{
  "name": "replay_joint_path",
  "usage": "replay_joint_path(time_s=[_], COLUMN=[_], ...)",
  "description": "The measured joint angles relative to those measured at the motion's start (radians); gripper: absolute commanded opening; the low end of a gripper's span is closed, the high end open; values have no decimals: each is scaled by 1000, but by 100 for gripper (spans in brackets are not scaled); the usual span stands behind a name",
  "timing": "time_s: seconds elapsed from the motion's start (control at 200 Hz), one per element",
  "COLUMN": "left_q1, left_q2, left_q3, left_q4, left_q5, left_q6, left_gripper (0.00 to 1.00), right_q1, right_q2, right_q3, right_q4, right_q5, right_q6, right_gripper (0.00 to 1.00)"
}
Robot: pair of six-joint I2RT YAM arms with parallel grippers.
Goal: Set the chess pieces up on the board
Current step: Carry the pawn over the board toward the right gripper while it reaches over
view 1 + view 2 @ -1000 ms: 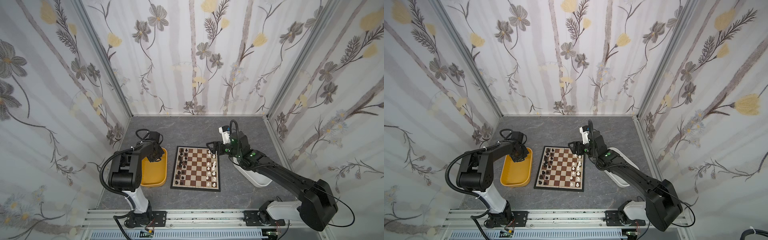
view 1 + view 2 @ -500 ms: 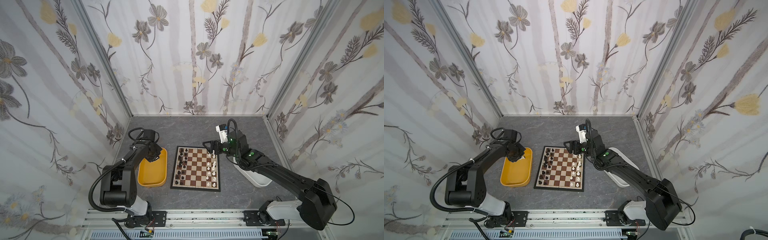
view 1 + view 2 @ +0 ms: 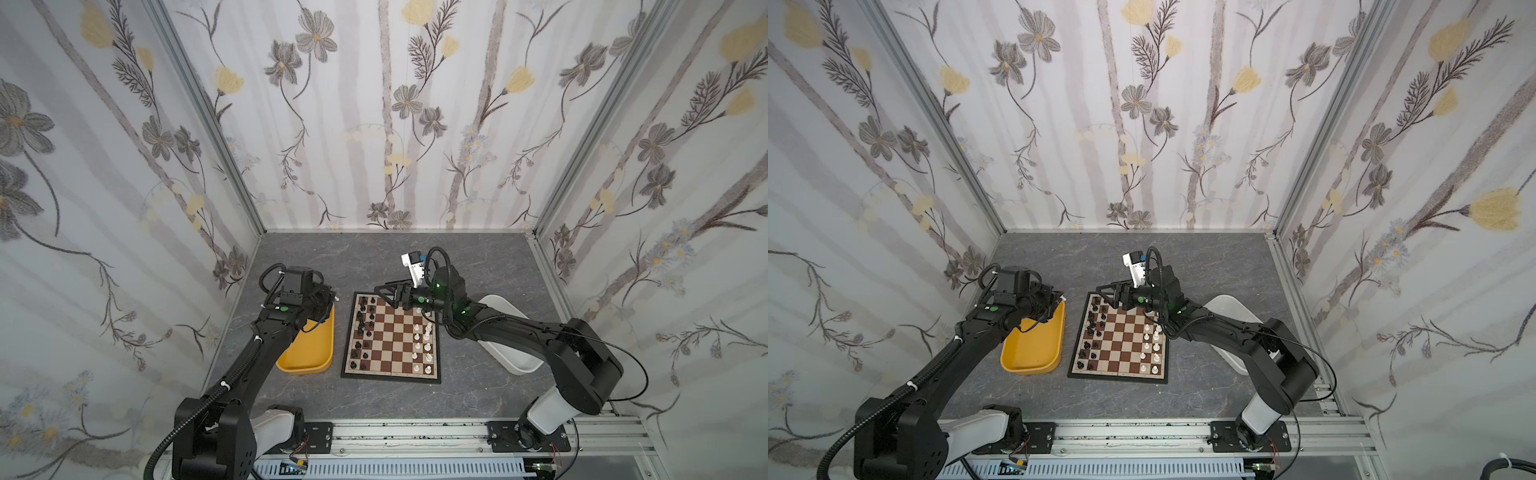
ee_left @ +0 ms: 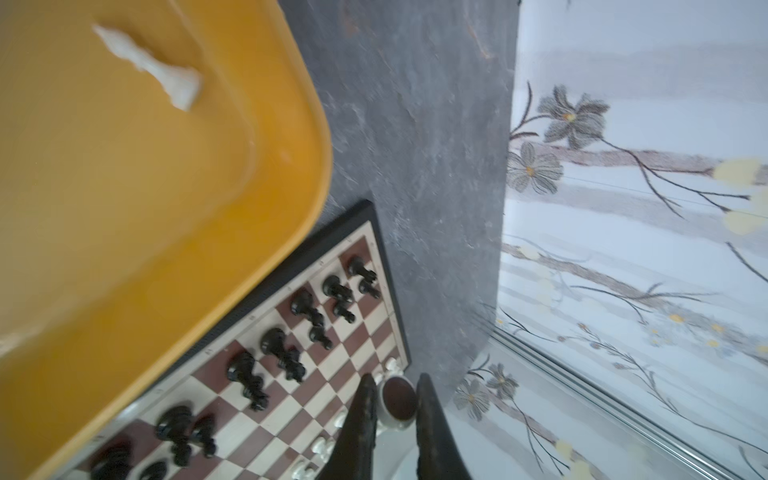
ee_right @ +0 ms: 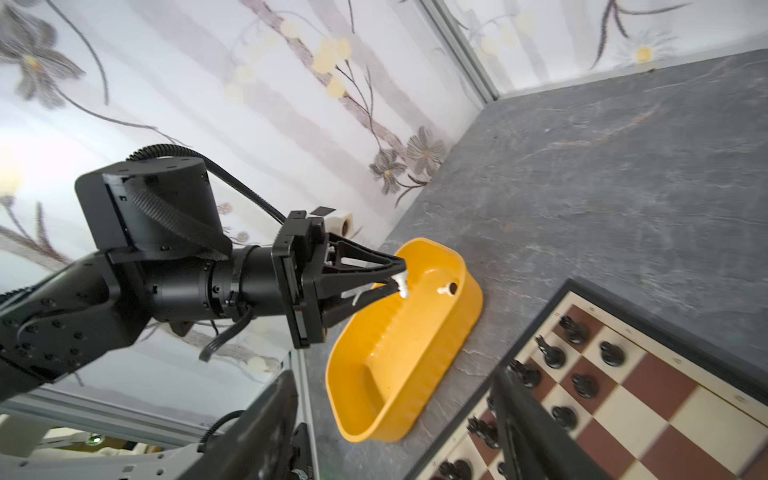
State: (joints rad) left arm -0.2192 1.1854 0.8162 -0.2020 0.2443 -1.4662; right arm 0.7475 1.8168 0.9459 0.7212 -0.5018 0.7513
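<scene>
Left gripper (image 5: 400,276): risen from yellow tub (image 5: 419,390), clamped on white piece (image 4: 398,405); handover to right gripper next. Right gripper (image 3: 382,297): jaws apart.

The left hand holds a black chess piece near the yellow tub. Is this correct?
No, the colour is wrong. The left hand holds a white chess piece near the yellow tub; the right wrist view shows it.

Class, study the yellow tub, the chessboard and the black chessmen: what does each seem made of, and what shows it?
Yellow tub: probably moulded plastic, smooth, semi-glossy; rounded corners, soft highlights.
Chessboard: flat printed panel, matte; card or plastic, cannot tell.
Black chessmen: likely glossy plastic; bright glints on their curves.
</scene>
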Motion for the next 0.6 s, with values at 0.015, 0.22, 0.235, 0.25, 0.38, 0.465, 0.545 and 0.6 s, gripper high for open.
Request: replay_joint_path(time_s=[0.015, 0.22, 0.235, 0.25, 0.38, 0.465, 0.545, 0.6], left_q1=[-11, -129, -134, -139, -161, -161, -161, -161], left_q2=[2, 87, 93, 98, 102, 71, 32, 13], left_q3=[-4, -22, -21, -21, -11, -7, -8, -10], left_q4=[27, 292, 304, 317, 363, 366, 362, 360], left_q5=[-3, -16, -16, -16, -15, -17, -16, -16], left_q6=[-16, -187, -192, -200, -230, -235, -235, -235], left_gripper=[8, 8, 7, 7, 8, 8, 8, 8], right_q1=[2, 5, 5, 5, 1, -9, -20, -23], right_q2=[10, 127, 130, 134, 145, 148, 149, 150], right_q3=[0, 19, 19, 19, 16, 10, 14, 19], right_q4=[28, 272, 279, 286, 320, 320, 293, 275], right_q5=[-4, -42, -42, -41, -37, -26, -4, 20], right_q6=[14, 183, 189, 195, 224, 235, 235, 235], right_gripper=[70, 60, 59, 59, 52, 51, 51, 52])
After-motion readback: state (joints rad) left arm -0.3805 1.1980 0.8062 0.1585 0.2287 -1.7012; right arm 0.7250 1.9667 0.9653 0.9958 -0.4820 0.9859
